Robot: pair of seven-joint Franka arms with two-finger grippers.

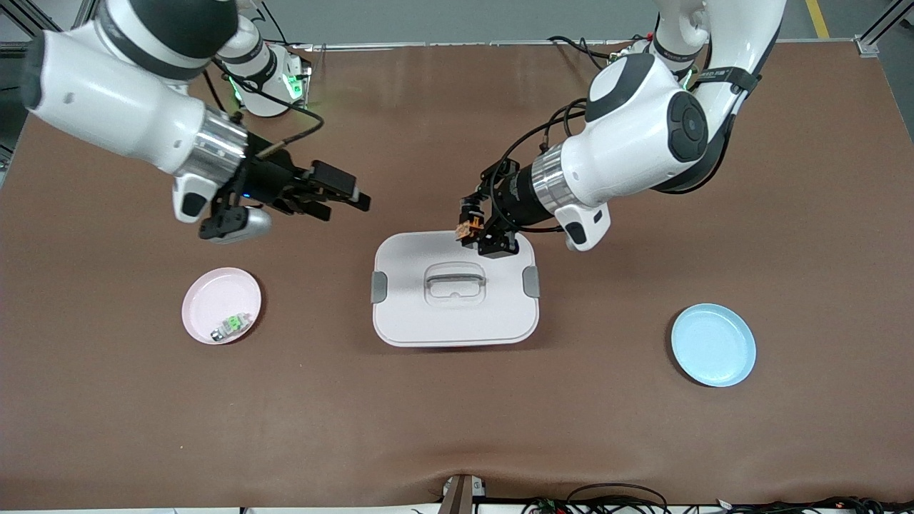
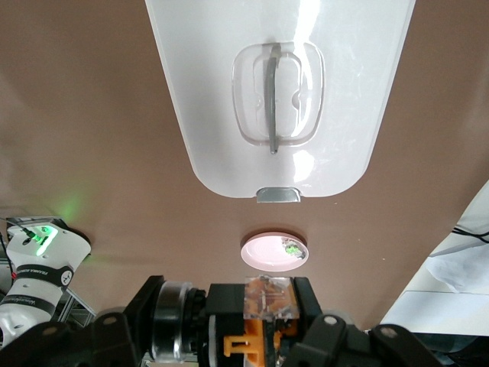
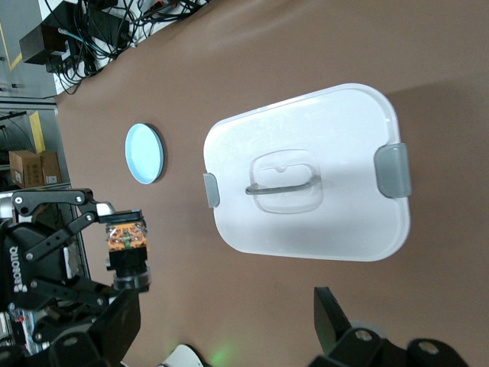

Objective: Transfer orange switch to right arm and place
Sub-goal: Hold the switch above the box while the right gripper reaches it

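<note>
The right tool (image 1: 343, 196) hangs in the air over bare counter (image 1: 643, 442) toward the right arm's end, its fingers spread apart and holding nothing. Below it in the front view, nearer the camera, a pink plate (image 1: 207, 296) rests on the counter with a tiny clear part with a green middle (image 1: 230, 326) lying in it. In the middle of the counter sits a white lidded box (image 1: 414, 314) with grey side clips and a recessed handle. The left tool (image 1: 470, 227) is over the box's edge nearest the robots, its fingers clamped on the orange switch (image 1: 467, 228), which is held up off the lid. A light blue plate (image 1: 714, 345) lies toward the left arm's end.
</note>
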